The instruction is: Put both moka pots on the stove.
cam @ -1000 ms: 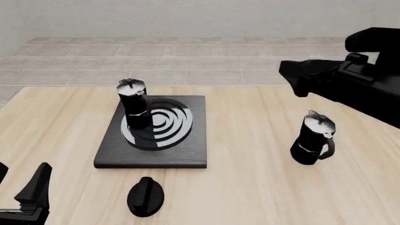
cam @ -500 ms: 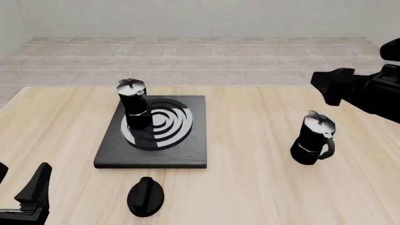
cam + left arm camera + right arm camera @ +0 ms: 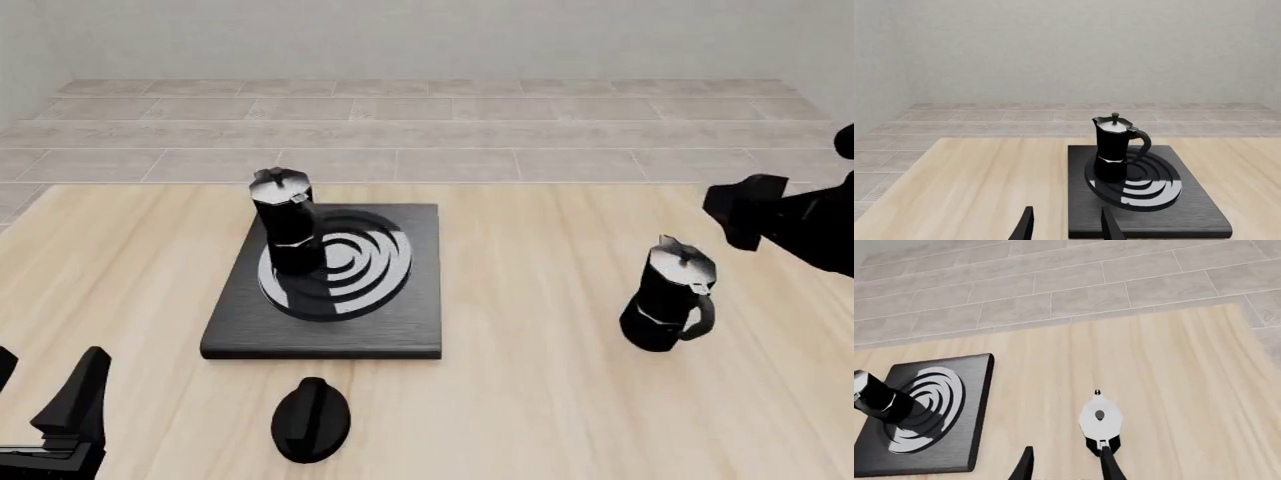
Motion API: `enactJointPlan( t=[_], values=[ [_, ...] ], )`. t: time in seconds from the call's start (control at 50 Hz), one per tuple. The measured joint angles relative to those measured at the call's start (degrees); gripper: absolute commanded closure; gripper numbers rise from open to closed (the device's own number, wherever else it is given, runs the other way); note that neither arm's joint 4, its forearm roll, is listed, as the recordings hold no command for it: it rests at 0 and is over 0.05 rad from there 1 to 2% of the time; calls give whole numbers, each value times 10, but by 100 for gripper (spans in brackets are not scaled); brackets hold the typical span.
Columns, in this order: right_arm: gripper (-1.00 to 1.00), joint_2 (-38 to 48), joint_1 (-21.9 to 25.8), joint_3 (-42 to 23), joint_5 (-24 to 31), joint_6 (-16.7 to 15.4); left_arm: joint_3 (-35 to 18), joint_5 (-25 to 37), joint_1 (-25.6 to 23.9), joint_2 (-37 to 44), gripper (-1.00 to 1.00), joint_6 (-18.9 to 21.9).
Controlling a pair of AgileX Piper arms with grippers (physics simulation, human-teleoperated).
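Observation:
One moka pot (image 3: pixel 284 218) stands upright on the stove (image 3: pixel 360 320), on the left part of its rings; the left wrist view shows that moka pot (image 3: pixel 1115 148) and stove (image 3: pixel 1187 210) too. The other moka pot (image 3: pixel 671 295) stands on the bare table at the right, well off the stove. From above, the right wrist view shows this moka pot (image 3: pixel 1099 421) just ahead of my right gripper (image 3: pixel 1066 467), which is open and empty. In the front view my right gripper (image 3: pixel 742 212) hovers up and to the right of that pot. My left gripper (image 3: pixel 47 388) is open, low at the near left corner.
A black oval knob (image 3: pixel 311 420) lies on the table just in front of the stove. The wooden table (image 3: pixel 534 390) ends at a tiled floor beyond its far edge (image 3: pixel 534 183).
My right arm has pulled back to the right, from over the table's right half toward the frame's right edge. The left gripper and both pots have not moved.

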Motion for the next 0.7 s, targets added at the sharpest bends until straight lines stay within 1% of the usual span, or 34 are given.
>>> enactJointPlan(
  t=[0.28, 0.7],
  values=[
    [-100, 30, -35, 12, -11, -13, 0, 0, 0, 0, -100, 0],
    [-100, 88, -50, 30, -51, -37, 0, 0, 0, 0, -100, 0]
  ],
)
